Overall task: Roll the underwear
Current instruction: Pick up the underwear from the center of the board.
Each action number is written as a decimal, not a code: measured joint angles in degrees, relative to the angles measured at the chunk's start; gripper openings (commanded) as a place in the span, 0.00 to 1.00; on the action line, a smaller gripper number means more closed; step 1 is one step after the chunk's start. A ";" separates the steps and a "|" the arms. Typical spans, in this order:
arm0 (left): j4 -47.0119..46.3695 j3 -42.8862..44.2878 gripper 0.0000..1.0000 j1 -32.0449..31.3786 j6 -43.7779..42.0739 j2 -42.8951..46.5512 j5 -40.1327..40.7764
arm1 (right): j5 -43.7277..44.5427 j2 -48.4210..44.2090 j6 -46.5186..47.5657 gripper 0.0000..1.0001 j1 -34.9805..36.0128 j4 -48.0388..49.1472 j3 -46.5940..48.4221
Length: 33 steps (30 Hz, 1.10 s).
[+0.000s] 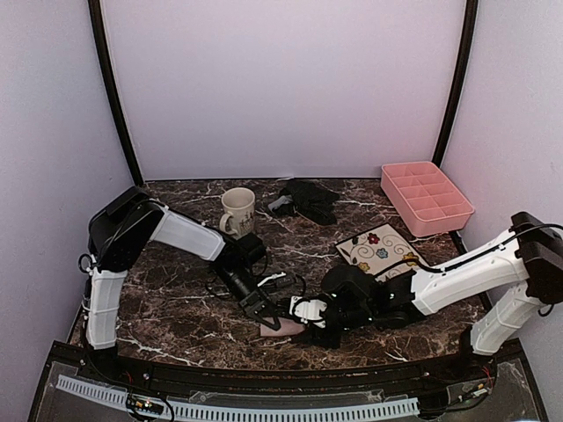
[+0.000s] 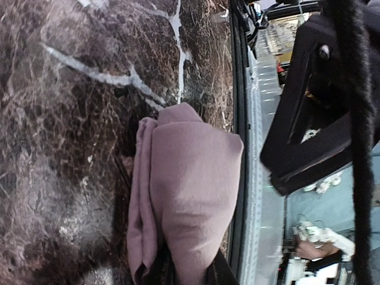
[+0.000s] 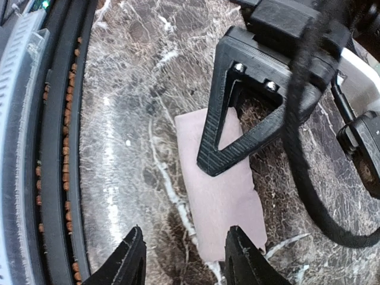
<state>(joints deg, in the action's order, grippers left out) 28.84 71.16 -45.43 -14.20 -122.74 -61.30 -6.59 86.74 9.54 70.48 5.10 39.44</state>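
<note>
Two garments lie on the dark marble worktop (image 1: pixel 176 294).

Pink underwear (image 3: pixel 221 199): folded into a narrow pad, lying flat on the stone close to the front edge, about mid-width. The layered fold shows along one long side in the left wrist view.

Black underwear (image 1: pixel 310 199): a loose crumpled heap near the back edge, about mid-width, well apart from both arms.

Left claw (image 1: pixel 261 309): reaches in from the left side and sits low over the pink underwear. In the left wrist view one end of the cloth runs in between its dark fingertips, and the jaws are nearly together, pinching that end. In the right wrist view one of its triangular fingers (image 3: pixel 215 161) rests on top of the pad, at the end away from the right claw.

Right claw (image 3: pixel 185 237): comes in low from the right side and faces the left claw across the pad. Its fingers (image 3: pixel 133 264) are spread apart with nothing gripped. The pad's near end lies just beside one finger; whether they touch, I cannot tell.

Other items:
- Cream mug (image 1: pixel 237 211), upright, toward the back edge, left of centre.
- Pink divided tray (image 1: pixel 440 227), at the back right corner.
- Flowered square plate (image 1: pixel 380 251), right of centre, its near corner hidden behind the right arm.
</note>
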 measured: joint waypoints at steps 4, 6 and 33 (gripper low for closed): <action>4.15 2.75 0.03 1.11 -1.16 -3.54 -4.39 | 3.28 3.76 3.13 0.46 1.33 -0.52 2.62; 5.90 4.11 0.03 1.18 -1.73 -4.44 -4.79 | 4.81 5.25 4.37 0.46 1.79 -0.66 3.80; 18.36 9.94 0.40 3.82 -4.33 -8.15 -6.34 | 13.88 16.15 10.03 0.00 2.03 -1.33 11.28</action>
<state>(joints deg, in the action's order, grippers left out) 47.20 81.10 -41.60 -18.52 -130.89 -67.64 7.29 102.89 19.57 72.51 3.77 50.72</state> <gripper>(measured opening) 0.342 0.096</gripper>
